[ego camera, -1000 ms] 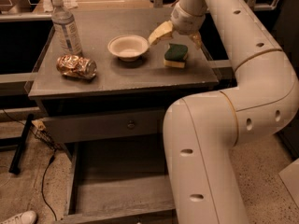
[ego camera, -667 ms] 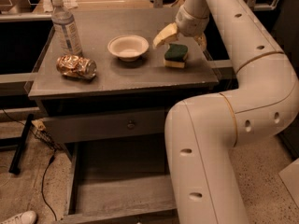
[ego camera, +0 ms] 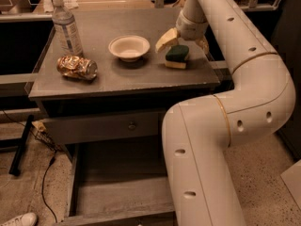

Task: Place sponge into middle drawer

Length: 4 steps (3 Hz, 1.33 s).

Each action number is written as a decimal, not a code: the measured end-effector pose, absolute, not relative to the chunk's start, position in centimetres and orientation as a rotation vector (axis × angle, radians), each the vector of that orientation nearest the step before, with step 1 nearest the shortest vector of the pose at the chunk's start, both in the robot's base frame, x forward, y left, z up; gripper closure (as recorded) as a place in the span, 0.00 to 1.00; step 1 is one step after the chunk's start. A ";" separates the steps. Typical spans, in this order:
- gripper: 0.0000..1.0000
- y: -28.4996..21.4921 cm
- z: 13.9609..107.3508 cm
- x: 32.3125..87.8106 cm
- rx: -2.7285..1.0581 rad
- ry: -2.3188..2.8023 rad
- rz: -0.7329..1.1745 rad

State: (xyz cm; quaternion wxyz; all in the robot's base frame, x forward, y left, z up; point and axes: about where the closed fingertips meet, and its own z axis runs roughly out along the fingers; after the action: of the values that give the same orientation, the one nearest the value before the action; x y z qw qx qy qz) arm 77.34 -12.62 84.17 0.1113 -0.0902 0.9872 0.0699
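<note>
- On the grey tabletop (ego camera: 141, 81), near its right front corner, lies the sponge (ego camera: 177, 56), green side up, yellow foam below, flat on the surface.
- Over the sponge hangs the gripper (ego camera: 182, 46), at the end of the white arm (ego camera: 244, 102), which reaches in from the right and bends down past the table's front edge.
- Its jaws are apart, one pale finger (ego camera: 167, 39) to the left of the sponge and the other to the right; whether either one touches the sponge I cannot tell.
- Just left of the gripper stands a white bowl (ego camera: 129, 47), upright.
- Further left lies a crushed can (ego camera: 77, 67) on its side, with a clear bottle (ego camera: 66, 29) upright behind it.
- Below the tabletop, a closed drawer front (ego camera: 94, 128) shows a small round knob (ego camera: 132, 125).
- Lower still, the middle drawer (ego camera: 113, 173) is pulled out toward the camera, its flat floor showing between low side walls; the arm covers its right part.
- The sponge is well apart from that drawer, up on the table.
- A dark cable (ego camera: 47, 182) trails over the floor at the left, and a white shoe (ego camera: 19, 219) shows at the bottom left corner.
</note>
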 end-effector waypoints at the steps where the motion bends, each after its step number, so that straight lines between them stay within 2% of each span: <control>1: 0.00 -10.8 84.7 77.3 -0.327 2.885 0.239; 4: 0.00 -8.6 83.7 77.3 -0.429 2.887 0.257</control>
State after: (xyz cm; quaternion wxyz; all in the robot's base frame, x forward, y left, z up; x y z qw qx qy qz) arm 77.28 -8.62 83.72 0.1058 -0.1455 0.9798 0.0873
